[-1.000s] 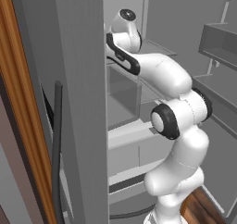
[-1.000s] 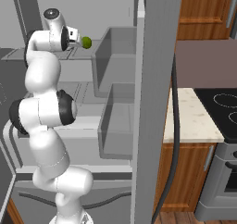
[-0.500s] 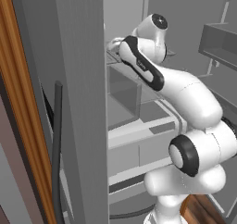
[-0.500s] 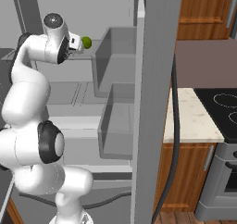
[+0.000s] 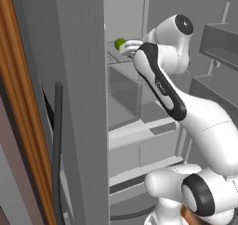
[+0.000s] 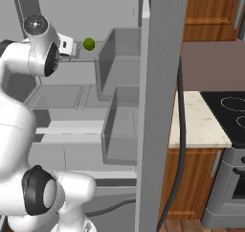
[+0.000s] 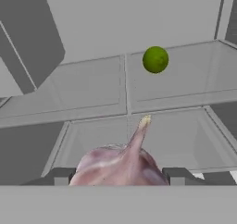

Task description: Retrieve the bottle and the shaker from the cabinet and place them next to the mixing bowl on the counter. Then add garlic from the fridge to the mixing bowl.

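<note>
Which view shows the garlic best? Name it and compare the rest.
The hand view: the garlic sits large between the hand's fingertips, stem pointing at a green ball. Both base views have the white arm covering the garlic.

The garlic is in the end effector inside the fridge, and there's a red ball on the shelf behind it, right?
Not quite: the ball is green, not red, as the hand view shows. The rest holds: the end effector grips the garlic inside the fridge, and the ball sits on the shelf behind it.

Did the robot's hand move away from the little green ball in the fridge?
Yes. The gripper, holding the garlic, has pulled back from the green ball, which stayed on its shelf.
</note>
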